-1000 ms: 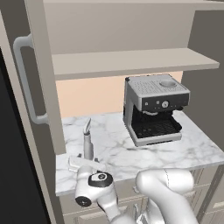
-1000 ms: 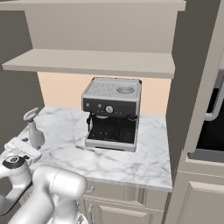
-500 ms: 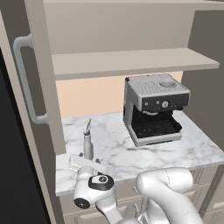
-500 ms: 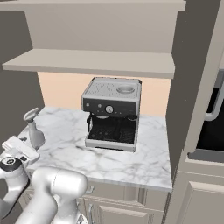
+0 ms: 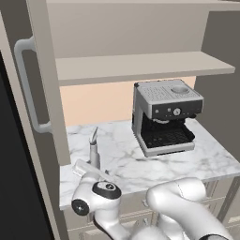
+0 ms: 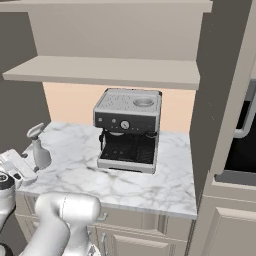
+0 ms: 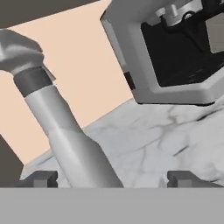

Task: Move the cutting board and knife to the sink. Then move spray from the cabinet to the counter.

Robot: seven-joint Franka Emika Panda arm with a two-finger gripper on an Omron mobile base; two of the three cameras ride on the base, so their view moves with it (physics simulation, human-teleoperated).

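The arm's hand (image 5: 96, 194) has edged slightly forward, toward the spray. The spray is left upright, free between the tool's (image 7: 111, 178) wide-set jaws.

Grey espresso machine (image 5: 165, 115) near a peach back wall (image 5: 93, 103)

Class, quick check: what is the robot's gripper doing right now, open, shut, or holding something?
Gripper: open, holding nothing; the small pale grey spray bottle stands on the counter between its fingertips.
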